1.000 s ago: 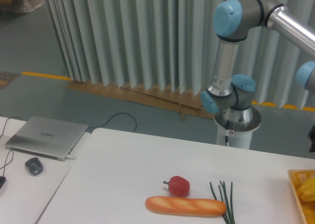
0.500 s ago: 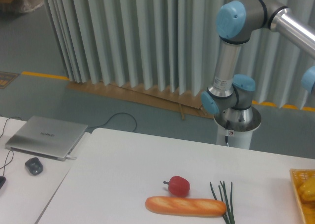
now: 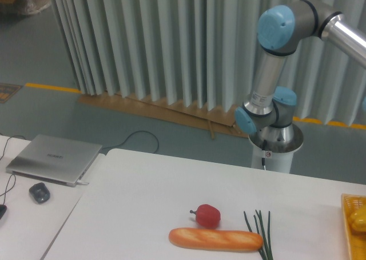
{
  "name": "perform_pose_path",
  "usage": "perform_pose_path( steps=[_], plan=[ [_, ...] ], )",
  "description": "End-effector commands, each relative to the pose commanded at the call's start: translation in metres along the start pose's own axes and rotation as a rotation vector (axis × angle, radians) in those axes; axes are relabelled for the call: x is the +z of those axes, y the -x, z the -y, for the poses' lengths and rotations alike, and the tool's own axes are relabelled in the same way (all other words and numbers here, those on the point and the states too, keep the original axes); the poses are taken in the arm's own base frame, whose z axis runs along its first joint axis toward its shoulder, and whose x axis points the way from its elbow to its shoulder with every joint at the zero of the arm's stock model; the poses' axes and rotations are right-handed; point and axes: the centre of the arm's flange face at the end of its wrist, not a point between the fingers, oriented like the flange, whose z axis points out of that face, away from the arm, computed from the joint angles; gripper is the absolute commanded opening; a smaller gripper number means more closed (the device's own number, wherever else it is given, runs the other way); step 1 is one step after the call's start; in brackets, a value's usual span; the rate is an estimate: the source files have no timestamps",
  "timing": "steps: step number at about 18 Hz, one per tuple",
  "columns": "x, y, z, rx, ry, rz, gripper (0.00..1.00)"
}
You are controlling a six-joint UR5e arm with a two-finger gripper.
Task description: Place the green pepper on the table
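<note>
My arm point(image 3: 269, 71) has swung further right since the earlier frame. My gripper and the green pepper are out of view; grip state undeterminable. Surface point(image 3: 148, 191) holds red pepper point(image 3: 207, 215).

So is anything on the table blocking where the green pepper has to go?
No. The table holds a red pepper, a bread loaf and chives near the front; much of its top is bare. The green pepper and gripper are out of view.

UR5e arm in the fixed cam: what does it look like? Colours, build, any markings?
The arm has silver-grey metal tube links, with light blue caps on grey joint housings. It stands on a white cylindrical pedestal that carries a small label with red on it. No cables show on it. The pincer is out of frame.
</note>
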Motion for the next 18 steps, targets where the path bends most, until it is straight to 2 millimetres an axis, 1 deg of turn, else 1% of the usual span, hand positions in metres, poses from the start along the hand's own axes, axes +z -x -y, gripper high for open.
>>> perform_pose_path(
  steps=[1,2,5,8,9,10,12,13,15,18],
  plan=[
    [0.006,-0.007,-0.013,0.029,-0.016,0.004,1.0],
    [0.009,-0.008,-0.019,0.05,-0.028,0.016,1.0],
    [0.011,-0.004,-0.026,0.067,-0.028,0.022,1.0],
    [0.016,0.002,-0.022,0.125,-0.032,0.015,1.0],
    [0.02,0.005,-0.02,0.138,-0.038,0.012,1.0],
    [0.021,0.01,-0.016,0.15,-0.034,0.009,1.0],
    [0.024,0.015,-0.013,0.169,-0.005,-0.011,1.0],
    [0.031,0.017,-0.011,0.178,-0.008,-0.015,1.0],
    [0.04,0.017,-0.015,0.192,-0.015,-0.019,1.0],
    [0.045,0.014,-0.021,0.186,-0.021,-0.022,1.0]
  ],
)
